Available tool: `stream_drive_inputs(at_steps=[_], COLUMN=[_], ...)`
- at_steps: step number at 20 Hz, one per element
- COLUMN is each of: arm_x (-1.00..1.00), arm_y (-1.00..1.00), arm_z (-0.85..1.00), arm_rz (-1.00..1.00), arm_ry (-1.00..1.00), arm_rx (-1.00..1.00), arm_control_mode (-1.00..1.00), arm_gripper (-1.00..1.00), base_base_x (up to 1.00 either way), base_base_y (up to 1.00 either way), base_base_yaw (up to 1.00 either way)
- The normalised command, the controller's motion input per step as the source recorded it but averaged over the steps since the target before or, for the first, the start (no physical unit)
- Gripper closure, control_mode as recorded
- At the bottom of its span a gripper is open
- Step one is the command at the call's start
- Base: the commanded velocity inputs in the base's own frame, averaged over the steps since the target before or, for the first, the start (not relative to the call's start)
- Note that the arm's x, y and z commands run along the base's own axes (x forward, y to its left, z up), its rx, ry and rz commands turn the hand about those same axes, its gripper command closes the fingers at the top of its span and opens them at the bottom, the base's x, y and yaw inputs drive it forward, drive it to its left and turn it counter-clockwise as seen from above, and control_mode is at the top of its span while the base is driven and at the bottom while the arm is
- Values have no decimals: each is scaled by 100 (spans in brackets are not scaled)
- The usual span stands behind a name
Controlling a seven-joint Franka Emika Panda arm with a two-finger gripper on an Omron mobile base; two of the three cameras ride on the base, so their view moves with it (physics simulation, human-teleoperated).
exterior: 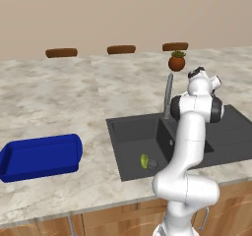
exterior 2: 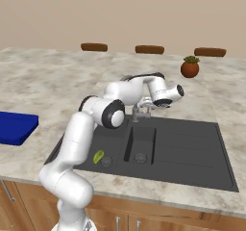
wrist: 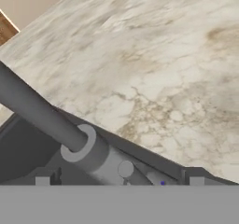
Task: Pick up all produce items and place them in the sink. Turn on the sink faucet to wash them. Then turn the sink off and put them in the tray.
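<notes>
The sink point(exterior: 236, 127) is the landmark – dark grey, set into the marble counter point(exterior: 49, 92). The fruit point(exterior: 144, 161), small and yellow-green, lies in the left basin of the sink, right beside that basin's round drain point(exterior: 153, 164); in the right base view it sits at the near-left corner of the sink. The faucet point(exterior: 169, 95) stands at the back edge of the sink, behind the divider between the basins. The gripper point(wrist: 119, 183) is right at the faucet's base, fingers spread wide with nothing between them – released, holding nothing; the hand view shows the faucet stem and its collar close up, running up to the left. The blue tray point(exterior: 42, 156) rests on the counter well to the left of the sink. A brown pot with a green plant point(exterior: 176, 61) stands on the counter behind the sink, toward the far edge.
</notes>
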Motion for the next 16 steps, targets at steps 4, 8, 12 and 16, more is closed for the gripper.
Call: stream_drive_inputs(at_steps=[4, 8, 12, 16], arm_x=[23, 22, 22, 8], arm_y=[0, 0, 0, 0], arm_z=[-15, -14, -16, -15], arm_rz=[1, 1, 1, 2], arm_ry=[0, 0, 0, 0], arm_rx=[0, 0, 0, 0], arm_control_mode=[-100, -100, -100, -100], arm_gripper=[-100, -100, -100, -100], base_base_x=[0, 0, 0, 0], base_base_y=[0, 0, 0, 0], base_base_yaw=[0, 0, 0, 0])
